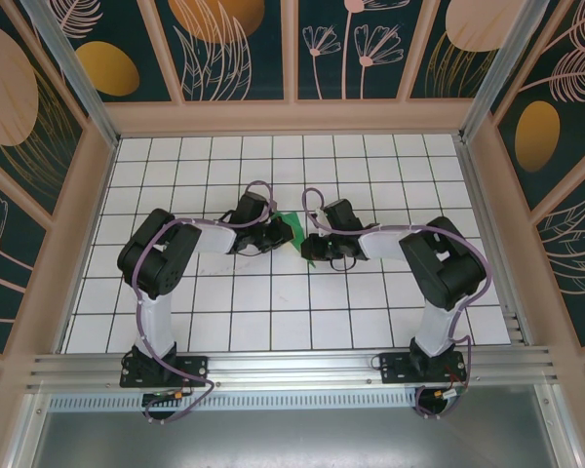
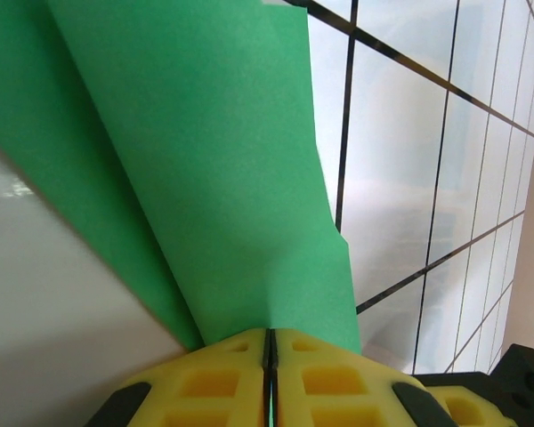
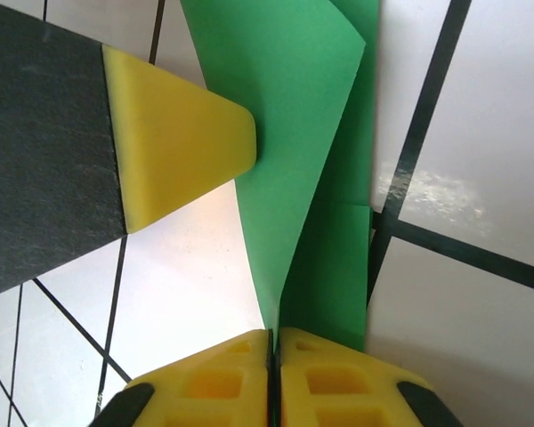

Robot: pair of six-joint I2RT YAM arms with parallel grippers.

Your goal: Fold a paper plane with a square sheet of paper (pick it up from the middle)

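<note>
Square sheet of paper point(image 1: 294, 229), green, folded into layers: you find it at the middle of the top view, over the gridded counter point(image 1: 370, 302), between the two arms. Left jaws: clamped on one end of it. Right jaws: clamped on the opposite end, where you see creased layers fanning upward point(image 3: 294, 116).

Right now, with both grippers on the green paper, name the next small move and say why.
Probably hold the right gripper clamped and open the left gripper to re-grip the fold and sharpen it. Both are shut on the green paper, and its layers gape apart instead of lying flat, so the crease looks unfinished.
</note>
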